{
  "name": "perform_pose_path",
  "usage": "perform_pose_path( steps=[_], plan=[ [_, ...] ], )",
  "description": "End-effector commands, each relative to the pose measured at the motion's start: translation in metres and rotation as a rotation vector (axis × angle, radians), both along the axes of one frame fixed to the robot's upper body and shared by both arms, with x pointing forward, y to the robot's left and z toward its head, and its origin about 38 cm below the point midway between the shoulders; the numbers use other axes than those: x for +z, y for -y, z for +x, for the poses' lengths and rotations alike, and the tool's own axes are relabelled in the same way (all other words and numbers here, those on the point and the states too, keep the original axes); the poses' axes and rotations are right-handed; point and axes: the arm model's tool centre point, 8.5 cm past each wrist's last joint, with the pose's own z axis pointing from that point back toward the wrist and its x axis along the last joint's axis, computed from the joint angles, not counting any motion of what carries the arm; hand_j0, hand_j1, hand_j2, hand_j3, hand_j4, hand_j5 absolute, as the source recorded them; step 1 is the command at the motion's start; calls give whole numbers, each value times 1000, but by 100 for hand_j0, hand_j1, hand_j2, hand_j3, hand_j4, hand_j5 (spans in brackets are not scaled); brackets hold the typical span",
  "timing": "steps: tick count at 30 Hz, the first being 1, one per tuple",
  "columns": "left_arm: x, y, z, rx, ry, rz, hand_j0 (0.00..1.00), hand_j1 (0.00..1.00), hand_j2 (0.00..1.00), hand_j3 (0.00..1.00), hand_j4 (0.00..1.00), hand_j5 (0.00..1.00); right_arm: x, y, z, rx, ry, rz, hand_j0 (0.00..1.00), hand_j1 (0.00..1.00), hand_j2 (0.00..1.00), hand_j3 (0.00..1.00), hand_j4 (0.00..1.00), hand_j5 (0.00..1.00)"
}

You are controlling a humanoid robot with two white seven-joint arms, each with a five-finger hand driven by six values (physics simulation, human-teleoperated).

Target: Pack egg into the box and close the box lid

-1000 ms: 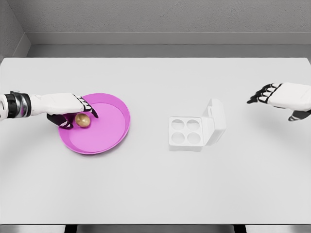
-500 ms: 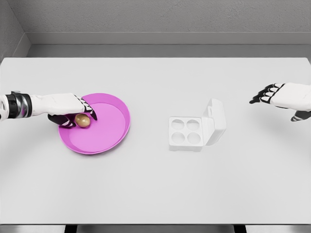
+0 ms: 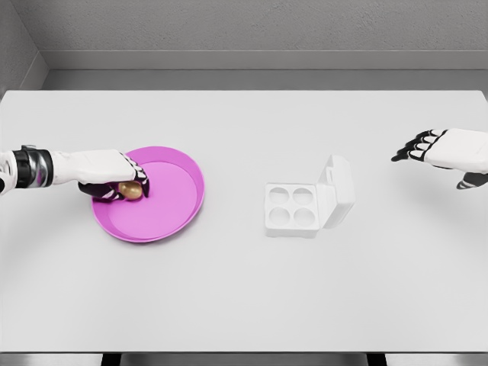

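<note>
A brown egg (image 3: 130,190) lies in the left part of a pink plate (image 3: 171,206) on the white table. My left hand (image 3: 122,185) reaches in from the left and its fingers are curled around the egg, covering part of it. A white egg box (image 3: 293,208) with four empty cups stands right of the middle, its lid (image 3: 338,188) raised on the right side. My right hand (image 3: 427,146) hovers at the far right, apart from the box, its fingers relaxed and holding nothing.
The white table (image 3: 244,290) spans the view, with a grey wall behind its far edge. Nothing else stands on it besides the plate and the box.
My left hand's fingers have drawn in around the egg, which now shows less. The right hand has shifted slightly to the right and up.
</note>
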Motion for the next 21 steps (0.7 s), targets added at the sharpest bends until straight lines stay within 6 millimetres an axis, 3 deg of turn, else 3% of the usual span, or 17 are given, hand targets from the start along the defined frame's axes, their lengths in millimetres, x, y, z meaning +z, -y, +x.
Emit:
perform_pose_path(
  steps=[1,7,14,21],
  plan=[
    [1,0,0,2,0,-5,41,41,41,41,41,41,1,1,0,-3,1,2,100,100,100,100,100,100],
    [2,1,0,1,1,-7,35,35,35,35,35,35,1,1,0,-3,1,2,100,100,100,100,100,100],
    [17,26,-8,-81,35,-42,35,35,35,35,35,35,1,1,0,-3,1,2,100,100,100,100,100,100],
    [27,37,-10,-103,36,-100,35,35,35,35,35,35,1,1,0,-3,2,2,100,100,100,100,100,100]
  ],
)
